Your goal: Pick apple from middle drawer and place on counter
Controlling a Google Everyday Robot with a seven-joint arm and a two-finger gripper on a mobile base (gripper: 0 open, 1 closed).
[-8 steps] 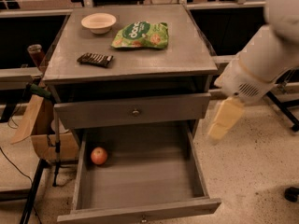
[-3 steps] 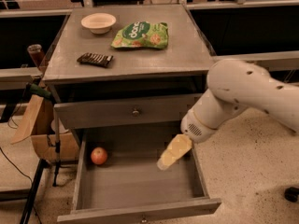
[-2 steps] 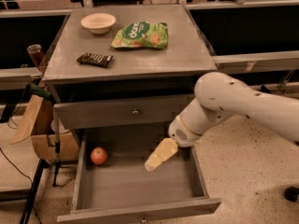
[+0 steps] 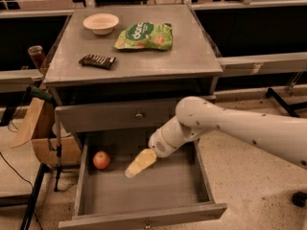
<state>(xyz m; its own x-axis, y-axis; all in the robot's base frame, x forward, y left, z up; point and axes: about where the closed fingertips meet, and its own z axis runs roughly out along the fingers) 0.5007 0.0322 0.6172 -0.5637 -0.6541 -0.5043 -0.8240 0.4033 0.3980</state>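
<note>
Lower left of frame, apple (image 4: pixel 101 160) sits in the open drawer (image 4: pixel 158 193) near its left wall. Gripper (image 4: pixel 140 163) hangs just right of it, can't tell if open or closed. I'd slide left, straddle it squarely, then lift to the bench (image 4: pixel 158 61).

The grey drawer cabinet (image 4: pixel 110 118) stands on a speckled floor (image 4: pixel 249 176) in dim, warm light. Just left of the cabinet sits an open cardboard box (image 4: pixel 45 145), with a thin black stand (image 4: pixel 58 164) in front of it and a black cable (image 4: pixel 14 172) trailing across the floor. Behind the cabinet run dark benches with pale rails (image 4: pixel 259 61). Well to the cabinet's right is a black caster (image 4: pixel 300 198). The gripper (image 4: pixel 140 163) hangs inside the cabinet's pulled-out middle drawer (image 4: pixel 144 193).
</note>
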